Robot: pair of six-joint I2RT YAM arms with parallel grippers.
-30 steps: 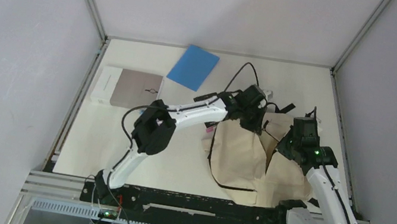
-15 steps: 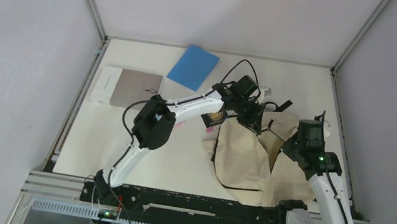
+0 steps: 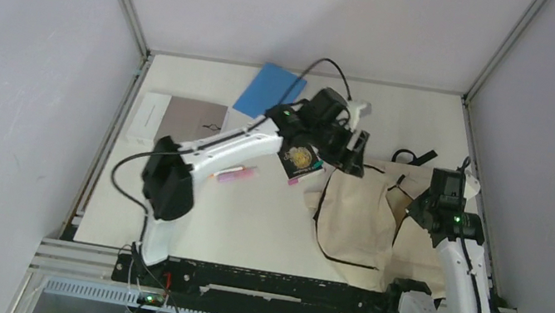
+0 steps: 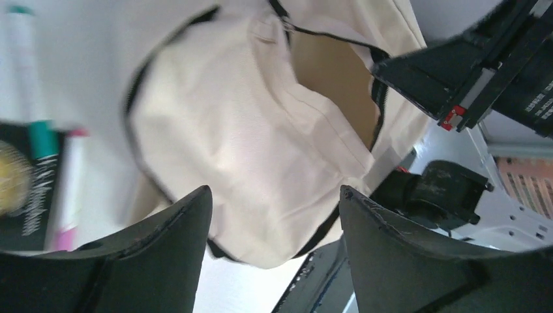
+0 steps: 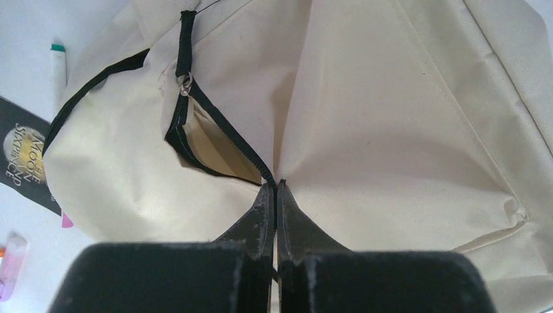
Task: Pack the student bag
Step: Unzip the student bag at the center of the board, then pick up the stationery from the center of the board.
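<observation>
Student bag [image 3: 353, 212] pinched in right tool [image 5: 274, 188]

Soft, even light is falling from above, casting faint shadows.
In the left wrist view the student bag [image 4: 261, 150] is washing out pale, edges blurring.

"SIXPENCE" in white lettering on the black book [image 5: 21, 163].

The cream student bag [image 3: 357, 219] with black zipper lines lay crumpled, its main zipper partly open, just right of the dark book [image 3: 297, 160].
</observation>
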